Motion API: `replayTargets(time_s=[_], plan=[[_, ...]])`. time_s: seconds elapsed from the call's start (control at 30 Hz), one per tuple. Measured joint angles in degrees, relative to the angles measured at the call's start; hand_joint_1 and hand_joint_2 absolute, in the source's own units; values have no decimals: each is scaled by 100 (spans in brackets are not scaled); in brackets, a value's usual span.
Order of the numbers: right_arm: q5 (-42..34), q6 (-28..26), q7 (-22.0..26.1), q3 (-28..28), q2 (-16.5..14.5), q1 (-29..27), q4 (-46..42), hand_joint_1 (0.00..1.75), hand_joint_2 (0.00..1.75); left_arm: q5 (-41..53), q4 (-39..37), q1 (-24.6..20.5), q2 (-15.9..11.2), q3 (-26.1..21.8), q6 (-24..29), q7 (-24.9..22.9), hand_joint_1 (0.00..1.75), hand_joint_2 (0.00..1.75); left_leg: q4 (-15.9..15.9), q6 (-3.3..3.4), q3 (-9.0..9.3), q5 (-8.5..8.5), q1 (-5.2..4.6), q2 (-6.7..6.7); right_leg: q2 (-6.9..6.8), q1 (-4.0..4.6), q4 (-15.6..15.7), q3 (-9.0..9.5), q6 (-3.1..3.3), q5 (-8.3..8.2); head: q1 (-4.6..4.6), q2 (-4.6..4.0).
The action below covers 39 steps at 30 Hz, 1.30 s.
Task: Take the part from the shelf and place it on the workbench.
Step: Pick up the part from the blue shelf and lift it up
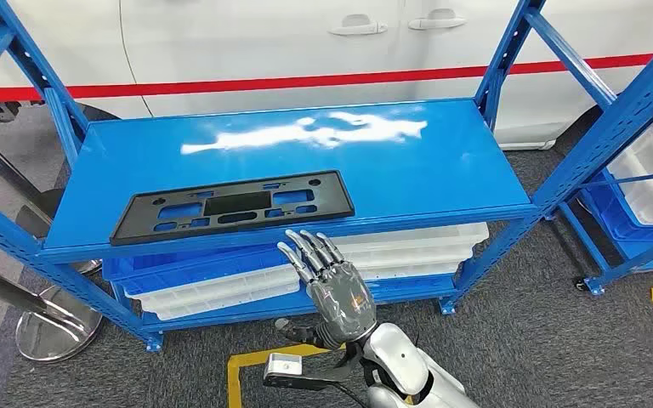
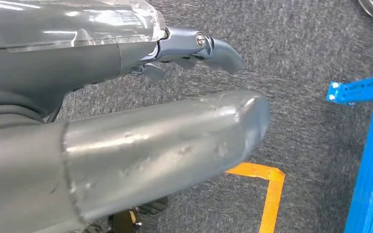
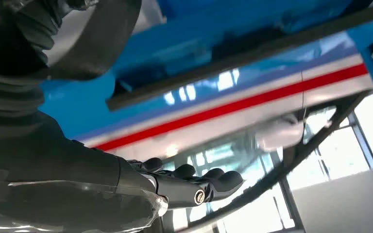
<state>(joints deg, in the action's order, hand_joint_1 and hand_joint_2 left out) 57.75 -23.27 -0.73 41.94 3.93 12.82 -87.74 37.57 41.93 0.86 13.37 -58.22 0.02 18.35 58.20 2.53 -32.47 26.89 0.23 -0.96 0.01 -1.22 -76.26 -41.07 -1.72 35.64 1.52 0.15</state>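
The black plate [image 1: 232, 206] is seen lying flat on the top deck of the blue shelf [image 1: 442, 170], close to the deck's front edge and toward its left half. It is a long, flat part with several cut-outs through it, and it is touched by nothing. In the right wrist view, its dark edge [image 3: 213, 68] is shown against the blue of the deck.

The right hand [image 1: 330, 280] is raised just in front of the shelf's front edge, below the plate's right part. Its fingers [image 1: 306, 252] are stretched out and spread toward the plate, and nothing is held in them; a gap is left between fingertips and plate. In the right wrist view the same hand [image 3: 175, 187] is seen with fingers extended.

The left hand [image 2: 141, 141] is shown over grey carpet, beside a blue shelf post [image 2: 369, 160] and a strip of orange floor tape [image 2: 267, 194]. Its fingers are open.

On the shelf's lower deck, white trays [image 1: 408, 251] are stacked with a blue bin [image 1: 178, 265] alongside. Behind the shelf, a white car door [image 1: 306, 42] with a red stripe is seen.
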Motion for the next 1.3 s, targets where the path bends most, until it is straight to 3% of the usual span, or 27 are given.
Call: replayTargets(time_s=[0.07,0.1,0.17,0.2,0.27,0.3,0.33,0.4,0.47,0.53,0.57,0.6,0.67,0.73,0.83,0.9,0.97,1.03,1.07,1.1,1.13,1.2,1.23,1.3], plan=[[-199,80,49,0,-15,-9,7,0,0,6,16,10,-1,-33,-17,-2,0,0,0,3,9,2,-19,-36,4,15,120,48,31,-146,0,0],[-392,160,98,0,-32,-16,12,0,44,11,30,15,-2,-66,-32,-3,0,0,1,6,20,4,-39,-78,19,32,346,151,73,-327,0,0],[-781,312,193,0,-68,-21,10,0,131,20,61,17,5,-120,-63,-3,0,0,-1,7,38,8,-69,-169,174,72,1131,531,210,-715,-2,0],[-978,387,240,0,-89,-26,7,0,131,24,79,12,3,-147,-79,-3,0,0,1,0,34,8,-68,-218,264,87,1466,686,268,-831,-2,0],[-1371,535,333,-2,-120,-45,-2,0,44,33,120,15,0,-198,-119,-2,0,0,-3,-42,6,2,-34,-293,357,115,1714,791,327,-846,-2,0],[-1555,599,379,-5,-139,-55,-8,0,0,39,144,28,-8,-229,-137,-2,0,0,-12,-70,-2,-4,-14,-326,326,132,1753,798,324,-858,-1,0],[-1734,652,427,-10,-164,-65,-15,0,0,51,172,46,-11,-266,-157,-2,0,0,-14,-99,-6,2,-14,-336,293,117,1795,818,319,-872,-2,0],[-2084,734,519,-28,-240,-80,-31,0,0,89,234,83,-7,-361,-220,-7,0,0,139,-162,-67,121,-24,-219,232,73,1912,888,317,-913,-3,0],[-2358,812,565,-49,-299,-95,-36,0,0,131,296,90,-1,-456,-288,-20,0,0,718,-235,-336,443,-7,-40,165,52,1975,939,325,-931,-3,0],[-2449,861,567,-60,-318,-110,-28,0,87,146,344,89,-1,-548,-334,-41,0,0,1416,-298,-695,708,35,30,104,47,1965,943,325,-917,-5,0],[-2427,865,563,-61,-326,-115,-25,0,131,147,363,96,-1,-595,-354,-49,0,0,1547,-326,-776,695,59,44,85,40,1952,944,313,-903,-5,0],[-2371,860,556,-61,-338,-116,-22,0,175,152,382,102,-2,-647,-377,-58,0,0,1453,-351,-743,570,84,54,73,28,1933,947,294,-884,-6,0],[-2194,827,529,-61,-367,-110,-22,0,175,171,412,106,-2,-740,-434,-83,0,0,739,-401,-404,177,126,67,61,-2,1872,959,231,-824,-6,0],[-1970,759,488,-60,-392,-93,-20,0,175,199,437,92,0,-824,-499,-116,0,0,157,-373,-117,9,118,54,56,-2,1807,951,146,-756,-5,0],[-1563,617,389,-56,-408,-76,-14,0,175,262,464,83,2,-940,-593,-163,0,0,56,-209,-66,24,87,31,64,14,1807,958,54,-740,-3,0],[-1328,531,327,-52,-410,-68,-5,0,175,330,478,79,3,-1008,-641,-180,0,0,40,-141,-49,2,91,34,60,-3,1768,965,16,-697,-4,0],[-1137,442,271,-46,-414,-52,9,0,175,411,504,70,3,-1075,-679,-189,0,0,27,-79,-31,-2,93,41,38,-5,1290,744,-6,-426,-3,0],[-934,325,209,-38,-417,-41,42,0,175,489,522,58,2,-1149,-709,-196,0,0,29,-34,-25,16,65,46,26,4,500,317,0,-102,-3,0],[-831,262,177,-33,-418,-39,68,0,175,523,527,53,2,-1186,-723,-201,0,0,30,-21,-18,24,43,46,26,11,247,158,15,-59,-3,0],[-718,189,149,-29,-417,-32,101,0,175,559,534,46,1,-1223,-735,-204,0,0,30,-7,-5,35,19,44,26,25,191,90,44,-132,-3,0],[-614,115,120,-26,-417,-17,133,0,175,590,541,39,1,-1260,-747,-208,0,0,31,4,14,45,-8,40,26,47,337,124,90,-300,-3,0],[-442,-23,76,-24,-417,37,189,0,175,639,550,23,13,-1317,-762,-209,0,0,25,17,65,73,-49,32,26,119,1044,415,252,-729,-4,0],[-393,-67,58,-24,-418,65,210,0,175,652,556,10,20,-1337,-766,-209,0,0,23,13,77,84,-65,30,23,155,1369,552,334,-862,-6,0],[-348,-106,37,-24,-419,102,245,0,175,665,564,-9,41,-1367,-772,-210,0,0,12,-23,74,96,-46,39,19,216,1677,677,437,-922,-4,0]])
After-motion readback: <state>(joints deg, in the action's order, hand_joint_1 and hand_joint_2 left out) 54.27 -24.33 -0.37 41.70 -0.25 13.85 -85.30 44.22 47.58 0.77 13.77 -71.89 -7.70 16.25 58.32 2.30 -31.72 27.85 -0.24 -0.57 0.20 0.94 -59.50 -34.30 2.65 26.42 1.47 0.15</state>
